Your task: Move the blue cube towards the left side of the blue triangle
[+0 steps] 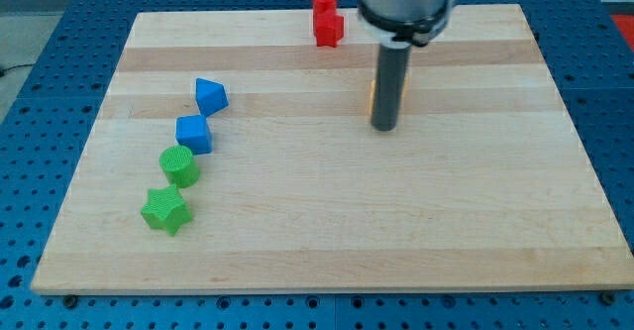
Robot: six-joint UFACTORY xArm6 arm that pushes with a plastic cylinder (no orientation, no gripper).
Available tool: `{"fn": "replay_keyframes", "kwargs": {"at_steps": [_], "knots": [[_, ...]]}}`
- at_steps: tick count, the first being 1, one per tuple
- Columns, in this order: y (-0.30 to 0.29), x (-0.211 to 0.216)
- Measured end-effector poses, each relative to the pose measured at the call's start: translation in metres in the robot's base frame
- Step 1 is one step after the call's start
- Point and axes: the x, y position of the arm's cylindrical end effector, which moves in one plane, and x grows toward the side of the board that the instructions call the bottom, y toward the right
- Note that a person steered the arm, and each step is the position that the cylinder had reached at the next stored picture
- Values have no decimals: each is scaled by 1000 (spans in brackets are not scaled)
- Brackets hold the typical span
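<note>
The blue cube (pixel 194 133) sits on the wooden board at the view's left, just below and slightly left of the blue triangle (pixel 210 96); the two are close, nearly touching. My tip (pixel 384 128) is the lower end of the dark rod near the board's middle-right, far to the right of both blue blocks and touching neither.
A green cylinder (pixel 180 165) and a green star (pixel 164 210) lie below the blue cube in a diagonal line. A red block (pixel 326 17) stands at the board's top edge. A yellow-orange block (pixel 371 93) is mostly hidden behind the rod.
</note>
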Motion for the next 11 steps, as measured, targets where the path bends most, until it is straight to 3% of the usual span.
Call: {"fn": "replay_keyframes", "kwargs": {"at_steps": [2, 4, 7, 10, 11], "knots": [[-146, 25], [-227, 40], [-236, 40], [-236, -8], [-255, 8]]}}
